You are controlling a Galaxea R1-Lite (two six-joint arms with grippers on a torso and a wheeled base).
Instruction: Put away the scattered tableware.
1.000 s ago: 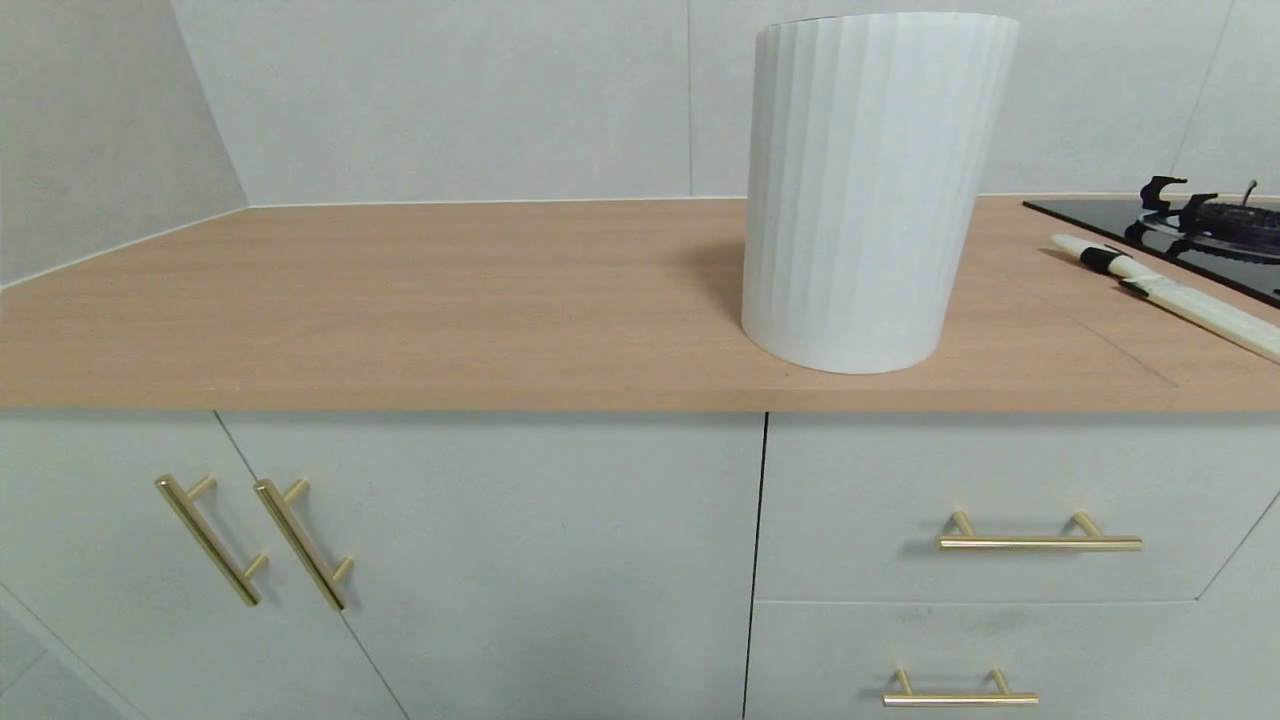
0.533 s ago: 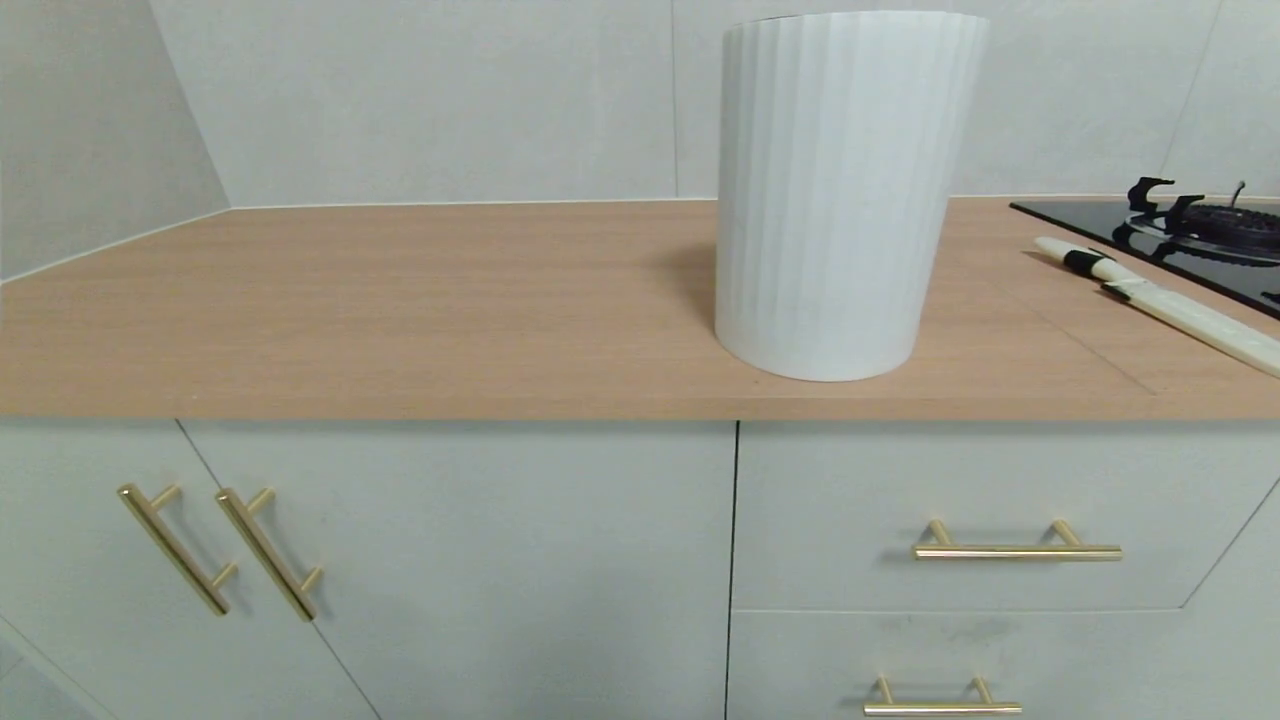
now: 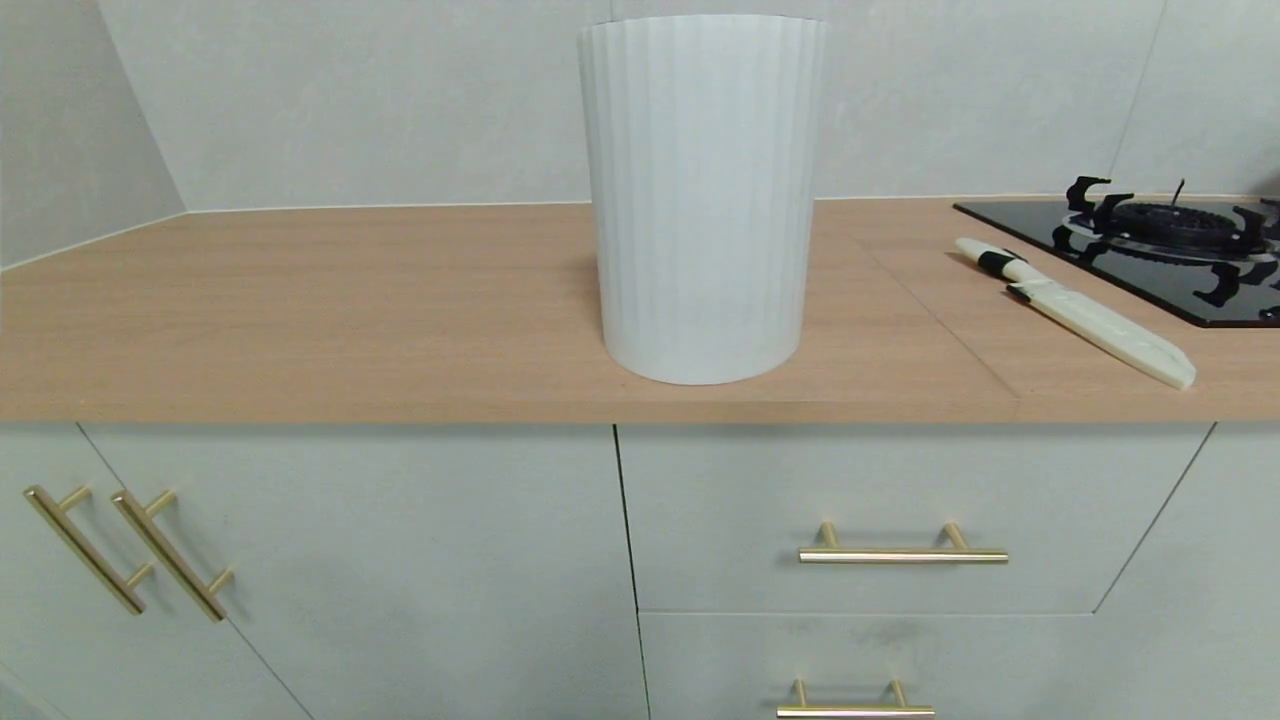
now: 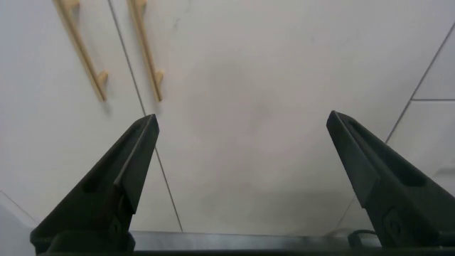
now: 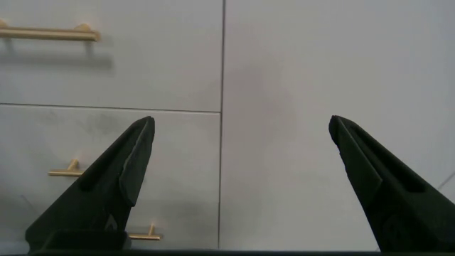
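— Wood-grain countertop (image 3: 300, 310): which items does it carry?
— One white ribbed container (image 3: 700, 200), upright, at mid-counter near the front edge. One knife (image 3: 1075, 312), cream with a black band at the handle, lying flat to the container's right. The knife is well apart from the container and just beside the black gas hob (image 3: 1130, 270).
— State of the left gripper (image 4: 245, 178)?
— Jaws spread wide, nothing held. It faces a pale cabinet door (image 4: 270, 107) bearing two brass bar handles (image 4: 146, 50).
— And the right gripper (image 5: 242, 178)?
— Jaws likewise spread, nothing between them. It faces the drawer fronts (image 5: 142, 78); a brass drawer handle (image 5: 50, 32) sits on the upper one.
— What separates the grippers from the knife?
— Both grippers face the cabinet fronts below the counter, while the knife rests on the top surface. The burner grate (image 3: 1170, 215) stands on the hob behind the knife, and the container stands to the knife's left.
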